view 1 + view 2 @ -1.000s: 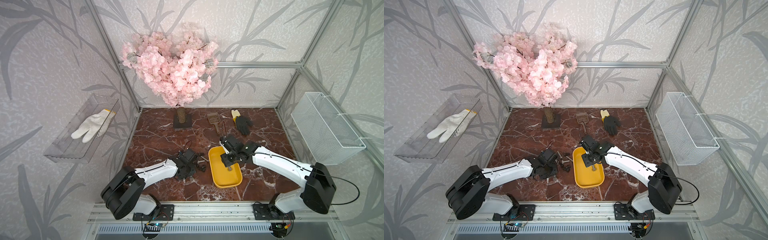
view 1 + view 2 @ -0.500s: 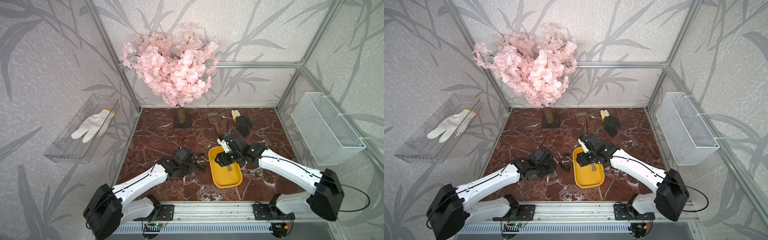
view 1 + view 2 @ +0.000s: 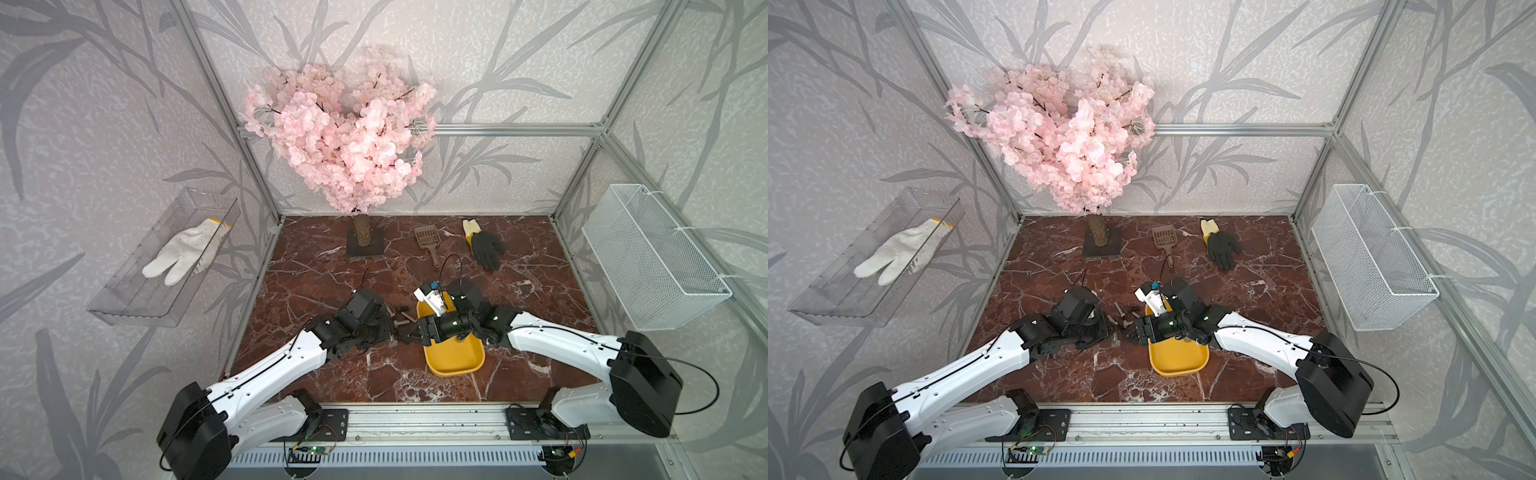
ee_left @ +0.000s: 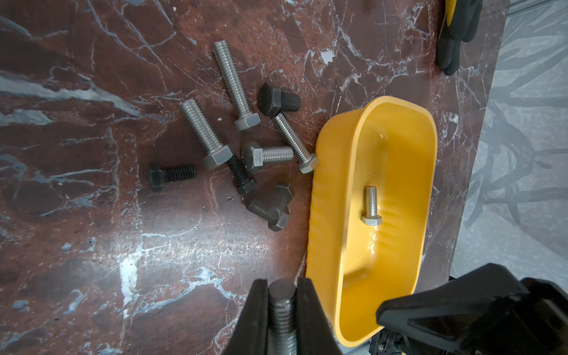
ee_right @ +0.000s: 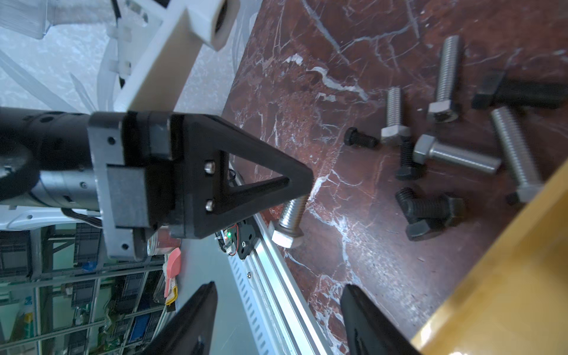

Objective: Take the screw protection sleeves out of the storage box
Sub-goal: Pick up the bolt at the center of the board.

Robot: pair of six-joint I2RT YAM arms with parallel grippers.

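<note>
The yellow storage box (image 3: 455, 353) (image 4: 368, 246) lies on the marble with one silver bolt (image 4: 371, 204) inside; no black piece shows in it. Several black screw protection sleeves (image 4: 278, 100) (image 5: 430, 209) lie on the marble beside its left rim, mixed with silver bolts (image 4: 206, 135). My left gripper (image 4: 281, 289) (image 3: 392, 332) is shut on a grey threaded bolt (image 5: 290, 215), its hex head hanging down. Facing it over the box's left rim, my right gripper (image 5: 278, 287) (image 3: 409, 332) is open with nothing between its fingers.
At the back stand a pink blossom tree (image 3: 345, 137), a brown scoop (image 3: 428, 241) and a black glove (image 3: 484, 247). A clear bin holding a white glove (image 3: 183, 253) hangs on the left wall. A white wire basket (image 3: 652, 257) hangs on the right wall.
My right gripper has swung left from over the box to its left rim, close to the left gripper, and its jaws have opened wider. The left arm has stretched out higher.
</note>
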